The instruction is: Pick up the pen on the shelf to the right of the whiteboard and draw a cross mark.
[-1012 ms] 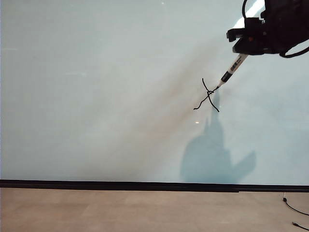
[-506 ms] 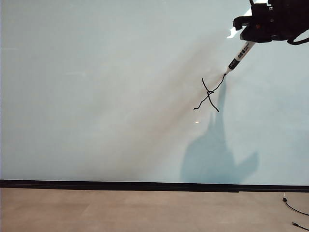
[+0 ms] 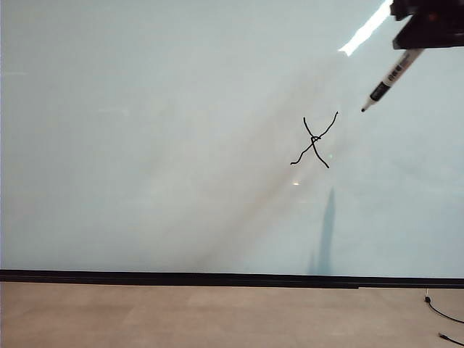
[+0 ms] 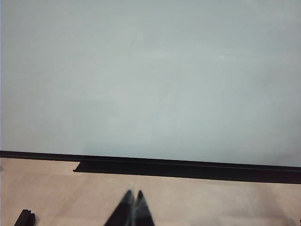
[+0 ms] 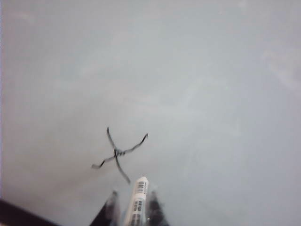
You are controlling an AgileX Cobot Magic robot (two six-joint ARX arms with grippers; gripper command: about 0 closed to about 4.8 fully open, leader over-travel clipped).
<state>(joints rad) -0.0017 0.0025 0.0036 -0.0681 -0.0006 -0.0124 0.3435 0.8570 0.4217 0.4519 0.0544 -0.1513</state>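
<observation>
The whiteboard [image 3: 145, 145] fills most of the exterior view. A small wobbly black cross mark [image 3: 315, 142] sits right of its middle. In the top right corner my right gripper [image 3: 418, 45] is shut on the pen [image 3: 390, 78], a slim white marker whose black tip hangs off the board, up and to the right of the mark. The right wrist view shows the pen [image 5: 137, 200] between the fingers of the right gripper [image 5: 133, 194], with the cross mark [image 5: 118, 153] beyond it. My left gripper [image 4: 134, 194] is shut and empty over the tan surface. The shelf is out of view.
A thin black strip [image 3: 217, 278] runs along the board's lower edge, with tan surface [image 3: 217, 315] below it. A thin black cable [image 3: 444, 313] lies at the lower right. A small black block [image 4: 24, 217] sits near the left gripper. Glare [image 3: 366, 29] streaks the board.
The pen finished the upward stroke of the cross mark, then my right gripper drew up and to the right with it, away from the board. The left gripper stayed still.
</observation>
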